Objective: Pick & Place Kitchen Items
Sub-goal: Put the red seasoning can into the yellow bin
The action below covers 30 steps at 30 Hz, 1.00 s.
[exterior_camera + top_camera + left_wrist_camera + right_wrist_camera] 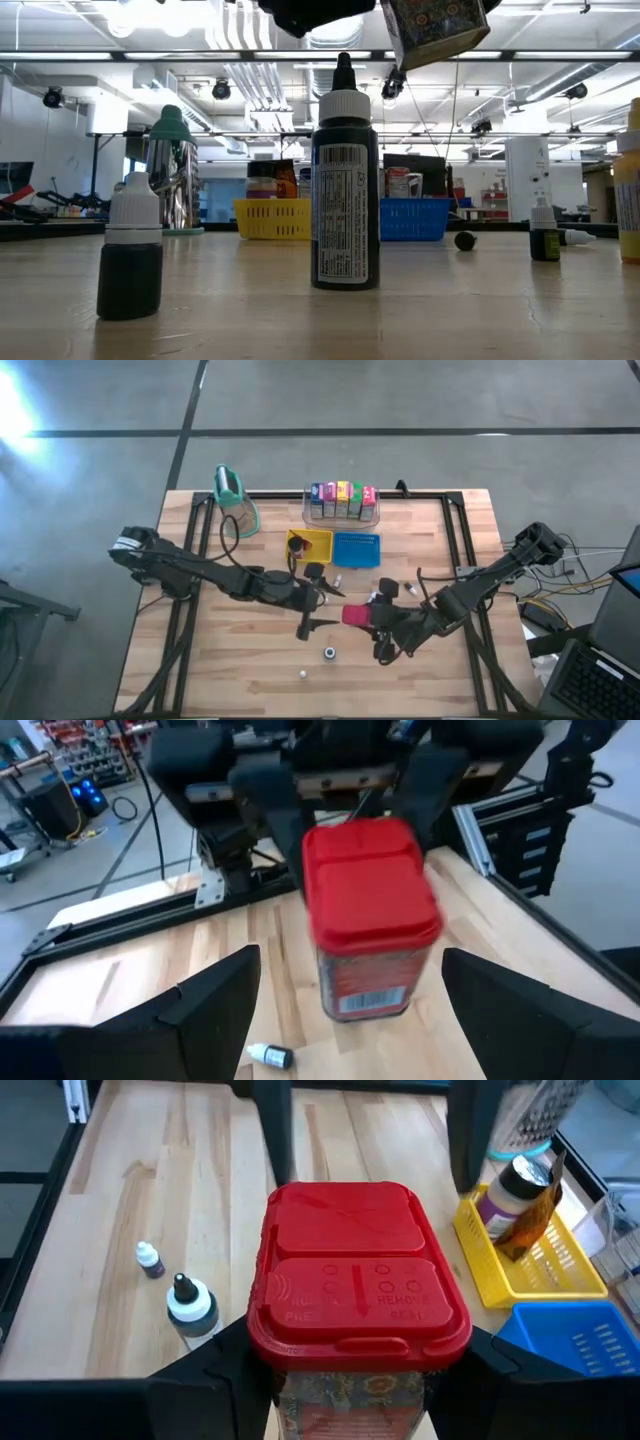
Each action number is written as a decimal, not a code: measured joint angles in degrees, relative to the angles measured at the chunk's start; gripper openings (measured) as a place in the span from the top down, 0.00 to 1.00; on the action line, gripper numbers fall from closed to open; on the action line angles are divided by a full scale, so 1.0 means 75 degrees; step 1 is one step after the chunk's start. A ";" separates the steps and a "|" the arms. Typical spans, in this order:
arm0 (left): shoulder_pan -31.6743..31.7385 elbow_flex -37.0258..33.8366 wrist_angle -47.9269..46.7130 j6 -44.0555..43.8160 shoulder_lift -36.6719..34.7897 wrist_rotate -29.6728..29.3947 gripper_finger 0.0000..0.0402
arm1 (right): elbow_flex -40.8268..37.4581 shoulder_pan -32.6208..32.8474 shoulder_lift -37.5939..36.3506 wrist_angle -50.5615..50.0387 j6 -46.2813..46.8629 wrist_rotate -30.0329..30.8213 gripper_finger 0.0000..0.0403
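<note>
Red-lidded container [358, 1305]: held in the right gripper [385, 622], its fingers clamped on the sides, lifted above mid-worktop [250, 670]. Left gripper [322, 596]: fingers spread, empty, facing the container close by.

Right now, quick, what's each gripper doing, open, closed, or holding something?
Left gripper: open, empty, facing the red-lidded container.
Right gripper: closed on the red-lidded container, holding it above the table.
</note>
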 joint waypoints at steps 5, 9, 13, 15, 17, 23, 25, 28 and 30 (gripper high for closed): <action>0.0061 0.0000 0.0170 0.0003 0.0147 0.0090 0.21 | 0.0000 0.0000 0.0000 0.0230 -0.0224 -0.0003 0.57; 0.0081 0.0115 0.0285 -0.0015 0.0290 0.0674 0.21 | 0.0000 -0.0002 0.0000 0.0225 -0.0236 -0.0005 0.55; 0.0075 0.0447 0.0253 -0.0014 0.0445 0.0741 0.21 | 0.0000 -0.0006 0.0000 0.0232 -0.0236 -0.0003 0.50; 0.0078 0.0571 0.0163 -0.0011 0.0583 0.0746 0.21 | -0.0002 -0.0006 0.0000 0.0234 -0.0236 -0.0004 0.50; 0.0078 0.0690 0.0114 -0.0003 0.0731 0.0784 0.21 | -0.0003 -0.0006 0.0000 0.0225 -0.0236 -0.0003 0.52; 0.0084 0.0960 -0.0059 0.0007 0.1087 0.0787 0.21 | -0.0003 -0.0006 0.0000 0.0218 -0.0236 -0.0011 0.57; 0.0084 0.1011 -0.0064 0.0035 0.1132 0.0787 0.21 | -0.0003 -0.0003 0.0000 0.0210 -0.0237 -0.0020 0.55; 0.0087 0.1064 -0.0050 0.0039 0.1128 0.0785 0.22 | -0.0003 -0.0003 -0.0003 0.0215 -0.0231 -0.0018 0.51; 0.0084 0.1064 -0.0068 0.0044 0.1127 0.0784 0.23 | -0.0003 -0.0003 -0.0003 0.0214 -0.0233 -0.0021 0.50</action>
